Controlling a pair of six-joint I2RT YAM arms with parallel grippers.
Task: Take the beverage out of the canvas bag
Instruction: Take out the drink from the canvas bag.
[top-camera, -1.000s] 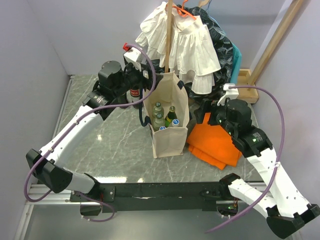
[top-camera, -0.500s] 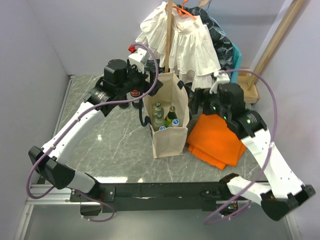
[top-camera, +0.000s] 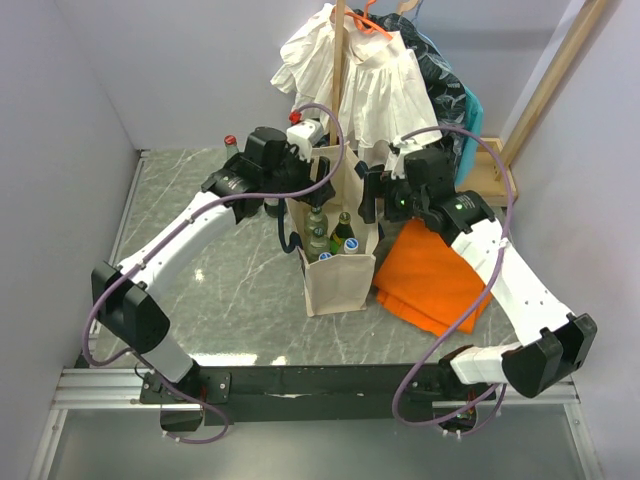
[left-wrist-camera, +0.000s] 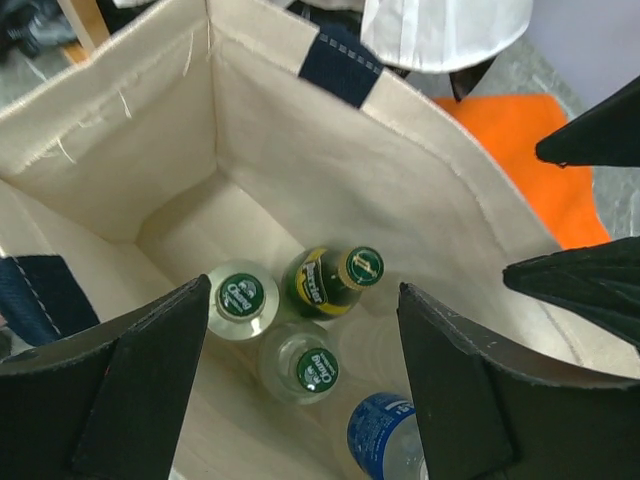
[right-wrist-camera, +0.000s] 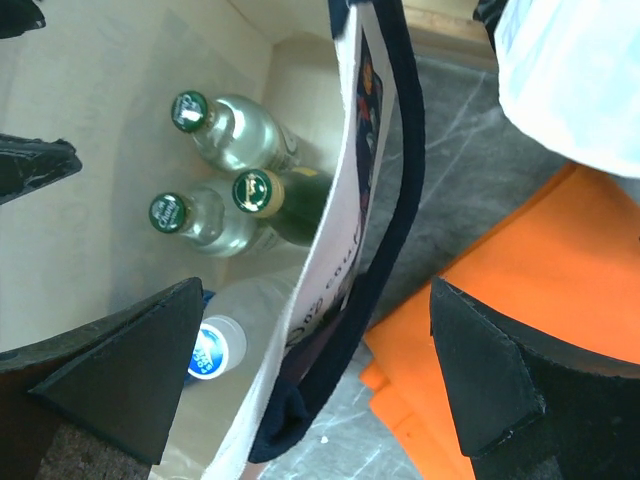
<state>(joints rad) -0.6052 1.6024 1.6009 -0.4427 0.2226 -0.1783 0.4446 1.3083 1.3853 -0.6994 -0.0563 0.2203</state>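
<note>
Canvas bag (top-camera: 340, 280) of bottles (left-wrist-camera: 330, 285), left end effector (left-wrist-camera: 305, 300) open above; right end effector (right-wrist-camera: 315, 290) open, astride wall (right-wrist-camera: 345, 200), wrist view

Tall boxy canvas bag (top-camera: 340, 275): cream-beige, with dark navy strap handles (left-wrist-camera: 340, 65) and a small multicolour print on one outer side. Inside:
- clear glass bottles (left-wrist-camera: 238, 298): green caps, white lettering
- dark green glass bottle (left-wrist-camera: 330, 280): yellow label, green-and-gold cap
- clear plastic bottle (left-wrist-camera: 385, 440): blue cap

Flat folded cloth (top-camera: 435, 280) toward the table's right edge: plain orange. Stone-look table (top-camera: 230, 270): grey-green, white veining. Small bottle (top-camera: 231, 143) by the far edge: red cap. Frilly garment (top-camera: 390, 100): white.
</note>
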